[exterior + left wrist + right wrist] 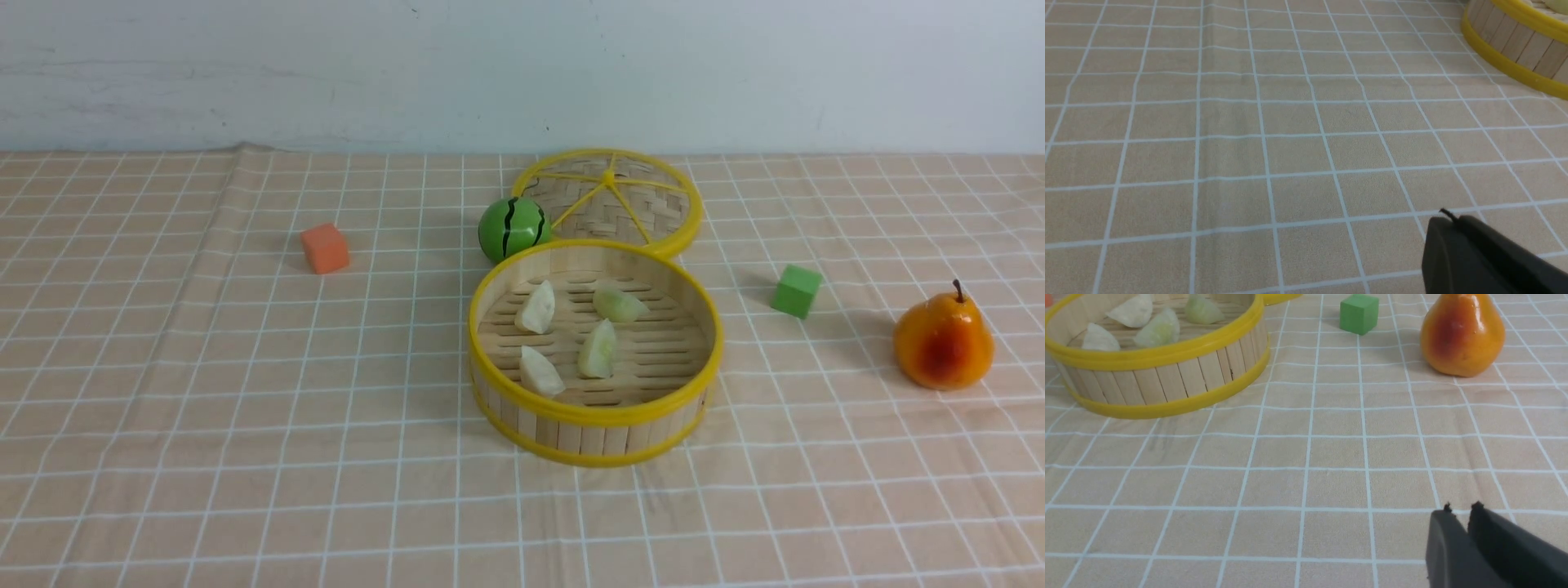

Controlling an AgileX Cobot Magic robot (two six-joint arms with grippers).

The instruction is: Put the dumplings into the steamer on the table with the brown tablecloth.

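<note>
- The left gripper (1447,222) has its jaws pressed together with nothing between them; it hangs over bare brown tablecloth (1290,122), with the steamer's wall just showing at the edge of its wrist view.
- The right gripper (1459,512) shows only a thin slit between its dark fingertips and carries nothing. It too sits over empty cloth, well short of the steamer.
- Neither arm appears in the front view, so both are pulled back toward the near edge of the table (163,490).
- The steamer (594,412) stands around the middle of the tabletop. All four dumplings lie on its slatted floor: two white ones (537,308) on the left side, two pale green ones (620,304) toward the middle and far side. None touches the wall, as far as I can tell.
- Judged from this, the task looks finished; nothing remains on the cloth to collect.
- Behind the steamer, the green striped ball (513,228) rests close beside the lid (608,196), which touches or overlaps the steamer's far rim.
- An orange cube (324,247) sits towards the left edge; a green cube (797,290) and a pear (943,339) towards the right.
- Risk from here: any further reach could nudge the light steamer or tip it, spilling the dumplings. A low right-arm sweep could knock the pear over.
</note>
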